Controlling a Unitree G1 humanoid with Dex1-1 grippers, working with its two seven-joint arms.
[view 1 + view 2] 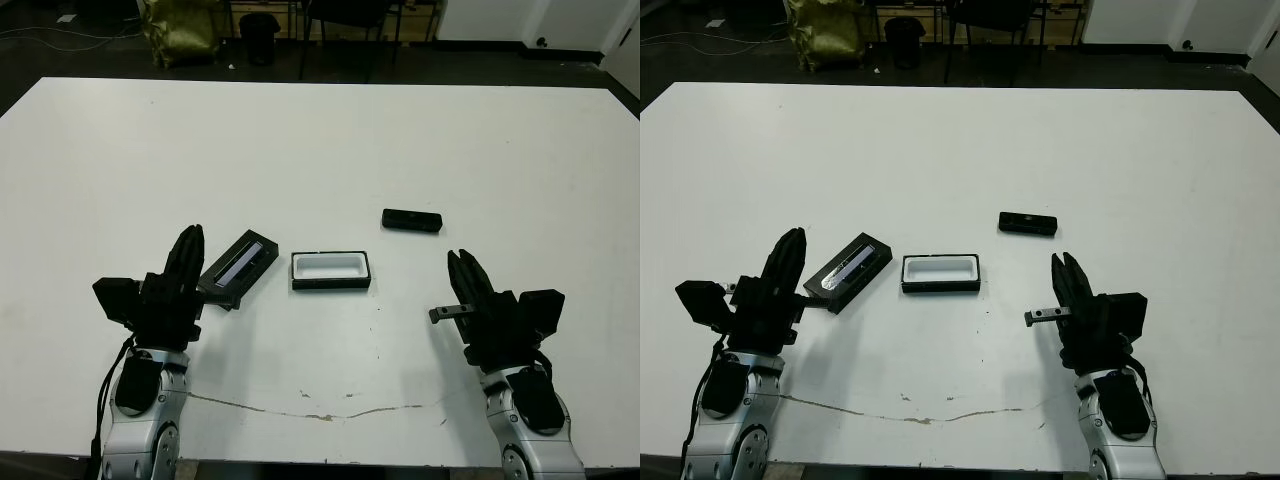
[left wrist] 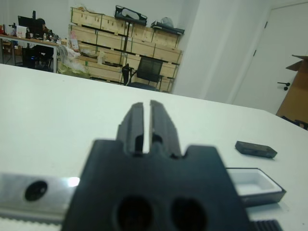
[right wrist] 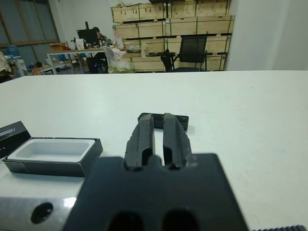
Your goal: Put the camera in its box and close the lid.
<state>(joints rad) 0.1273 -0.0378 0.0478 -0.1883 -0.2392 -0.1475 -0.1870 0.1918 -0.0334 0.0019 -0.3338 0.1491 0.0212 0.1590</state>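
Camera (image 1: 411, 220) ahead of R gripper (image 1: 463, 268), apart

A workshop or lab with storage is being shown. A large white table (image 1: 320, 140) is being used as the work surface on a dark floor. Along the far wall, stacked wooden crates (image 2: 110, 41) are being kept in rows, with a black office chair (image 2: 144, 72) parked before them. A desk (image 3: 72, 50) crowded with a monitor and clutter is being occupied by a seated person (image 3: 98, 36) in the background. A white door (image 2: 288, 62) and a yellow-green bag (image 1: 180, 30) are also being seen.
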